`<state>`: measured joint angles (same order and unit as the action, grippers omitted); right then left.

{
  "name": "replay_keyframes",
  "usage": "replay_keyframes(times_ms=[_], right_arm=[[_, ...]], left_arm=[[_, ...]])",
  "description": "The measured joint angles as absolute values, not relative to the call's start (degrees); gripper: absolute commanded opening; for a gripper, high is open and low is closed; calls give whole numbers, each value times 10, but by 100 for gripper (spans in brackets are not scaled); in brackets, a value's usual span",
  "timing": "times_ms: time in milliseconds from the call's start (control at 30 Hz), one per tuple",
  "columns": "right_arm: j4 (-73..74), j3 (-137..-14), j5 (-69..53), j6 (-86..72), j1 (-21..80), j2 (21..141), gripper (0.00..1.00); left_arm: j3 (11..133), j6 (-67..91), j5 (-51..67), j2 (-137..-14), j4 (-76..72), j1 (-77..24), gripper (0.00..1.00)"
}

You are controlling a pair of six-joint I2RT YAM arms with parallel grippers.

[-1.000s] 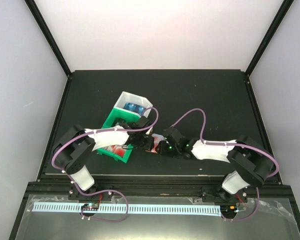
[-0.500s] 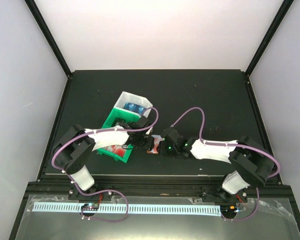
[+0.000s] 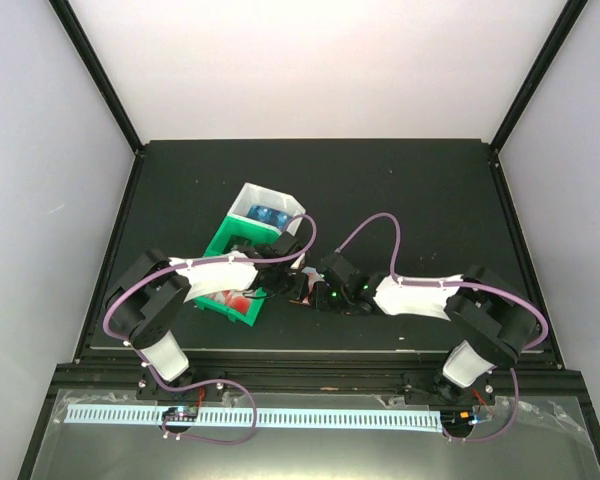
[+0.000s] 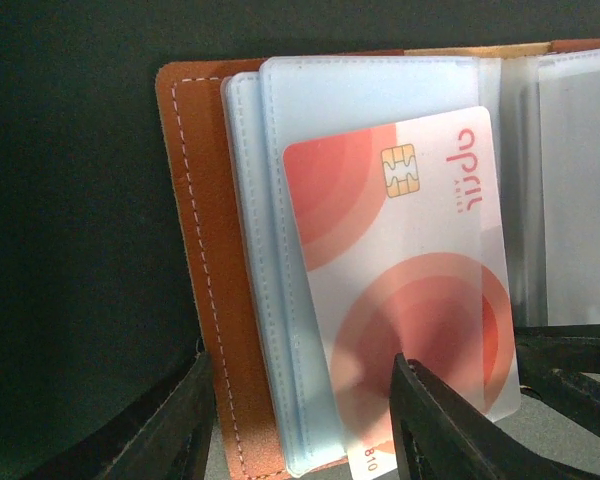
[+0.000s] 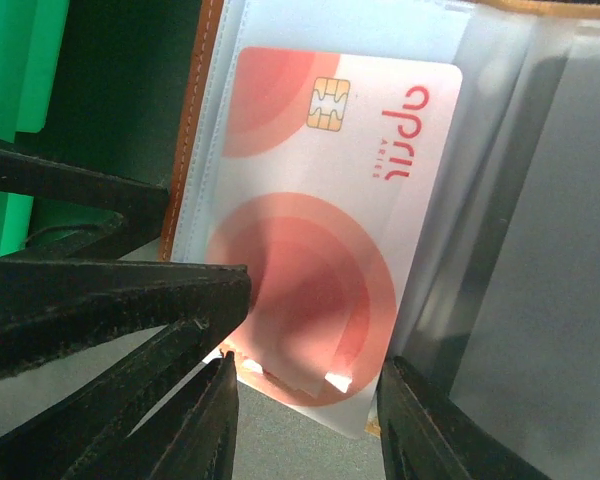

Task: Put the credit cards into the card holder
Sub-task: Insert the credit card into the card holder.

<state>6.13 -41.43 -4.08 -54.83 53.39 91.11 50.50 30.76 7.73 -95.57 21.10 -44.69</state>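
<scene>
The brown leather card holder lies open between the two grippers, its clear pockets facing up; it also shows in the top view. A red-and-white credit card with a chip sits partly inside one clear pocket, its near end sticking out. It shows the same way in the right wrist view. My left gripper is open, its fingers either side of the holder's left leaf and pockets. My right gripper is open, its fingers either side of the card's near end.
The green-and-white tray stands just left of the holder, under the left arm, with blue cards in its far compartment and red cards in its near one. The two grippers are almost touching.
My right gripper has barely moved. The left arm has stayed put.
</scene>
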Motion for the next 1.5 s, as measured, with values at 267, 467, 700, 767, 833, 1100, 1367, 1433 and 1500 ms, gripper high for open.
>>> replay_keyframes(times_ms=[267,467,700,767,833,1100,1367,1433,1500], right_arm=[[62,-422,-35,-511,534,918,39],[41,-414,-31,-465,534,912,45],[53,-412,-6,-456,536,880,47],[59,-412,3,-450,536,867,47],[60,-405,11,-437,536,850,47],[78,-378,29,-342,539,811,42],[79,-378,52,-283,568,841,37],[80,-382,59,-274,579,861,37],[81,-387,64,-270,585,880,37]], left_arm=[[500,311,75,-951,209,-446,49],[492,316,79,-944,209,-446,51],[484,326,77,-922,210,-447,59],[484,328,74,-912,209,-447,59],[483,329,72,-902,209,-447,58],[472,333,60,-886,208,-447,50],[470,345,57,-895,193,-445,38],[470,348,57,-901,192,-443,38],[470,350,57,-907,191,-442,36]])
